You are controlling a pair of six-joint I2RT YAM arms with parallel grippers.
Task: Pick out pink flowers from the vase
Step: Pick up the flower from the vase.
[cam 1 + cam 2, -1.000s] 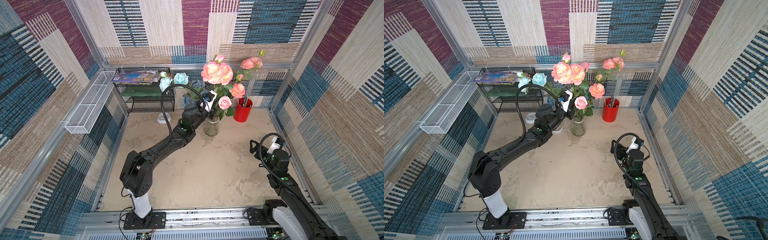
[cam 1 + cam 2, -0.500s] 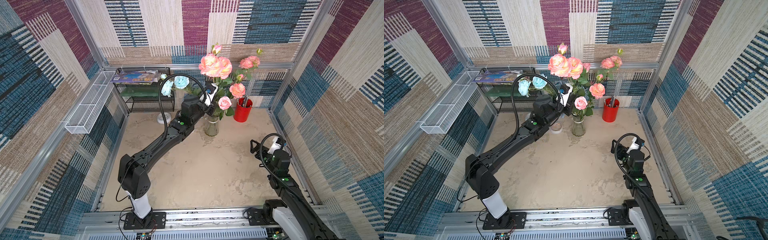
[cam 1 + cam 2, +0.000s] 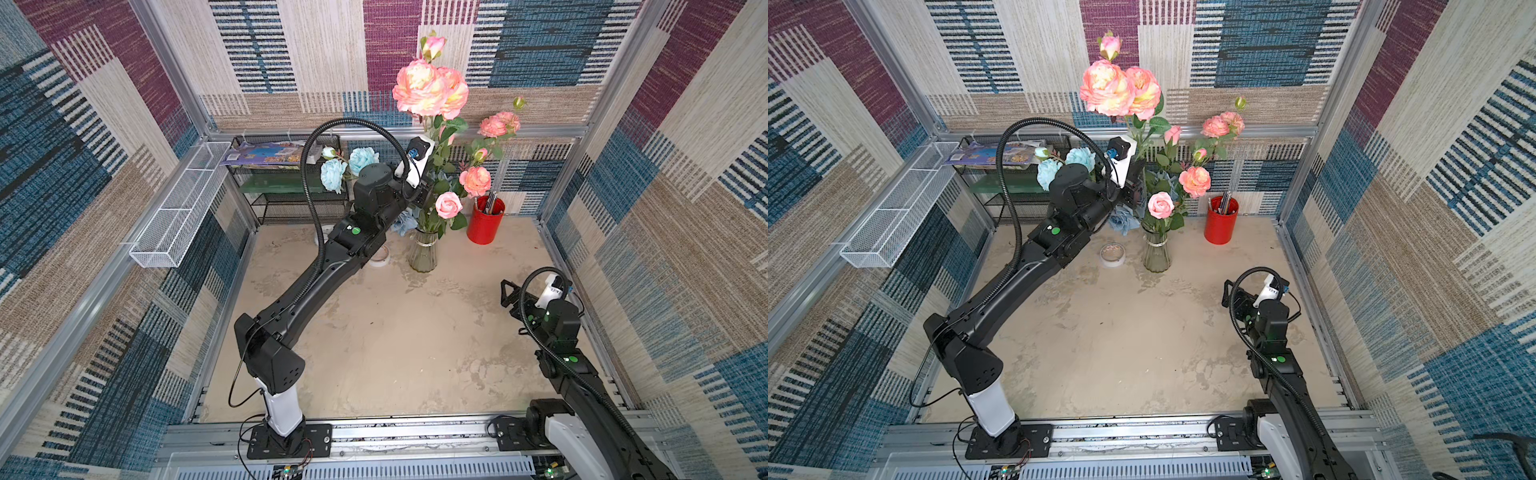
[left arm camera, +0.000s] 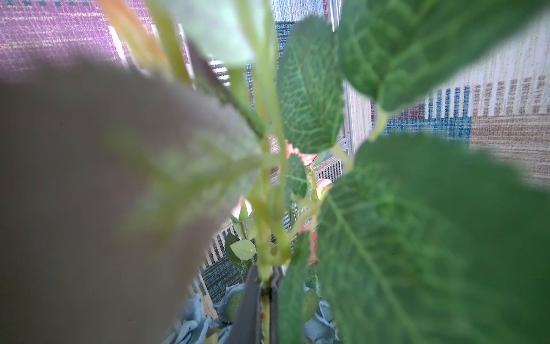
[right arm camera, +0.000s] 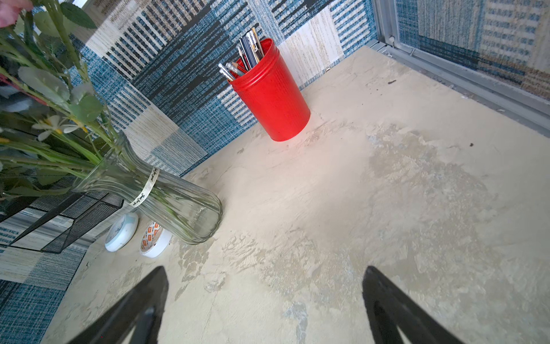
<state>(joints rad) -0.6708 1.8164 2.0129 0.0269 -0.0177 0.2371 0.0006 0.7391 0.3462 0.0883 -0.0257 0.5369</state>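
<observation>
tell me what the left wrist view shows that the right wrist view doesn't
Only the left wrist view: the left gripper shut on a thin green flower stem, with pale-blue fabric roses beyond it.

Only the right wrist view: the right gripper, open over the beige tabletop, the clear ribbed glass vase, the red cylindrical pen cup and a white tape roll.

Both: green leaves, bits of the pink flowers and the patterned woven wall.
</observation>
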